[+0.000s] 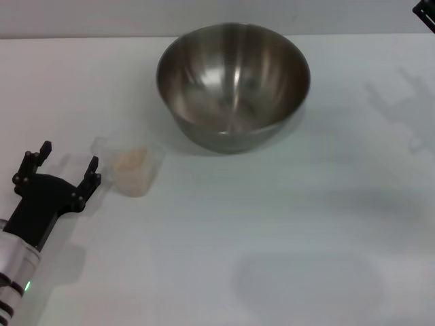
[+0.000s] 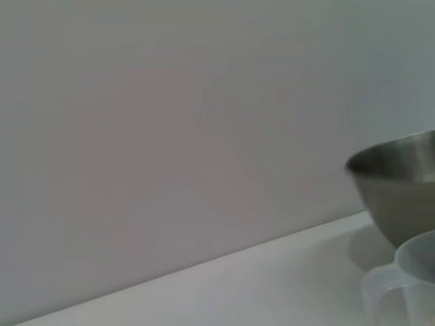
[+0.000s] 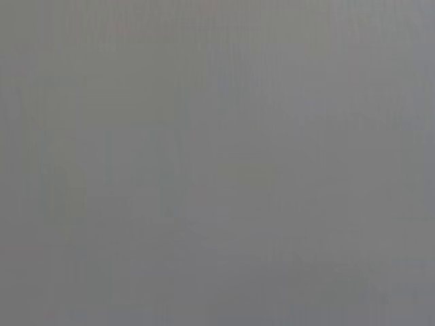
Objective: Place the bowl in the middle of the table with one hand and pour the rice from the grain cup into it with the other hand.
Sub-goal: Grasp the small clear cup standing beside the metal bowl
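Table (image 1: 306, 224) carried the bowl (image 1: 234, 85) near its middle toward the far edge. Cup (image 1: 132, 168) with rice (image 1: 131, 163) stood just right of the left claw (image 1: 68, 164), fingers spread wide, empty. Right claw's fingers were unseen.

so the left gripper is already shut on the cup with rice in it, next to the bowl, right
Not quite. In the head view the left gripper is open and beside the cup, not shut on it. The rest holds: the cup has rice in it and stands next to the bowl.
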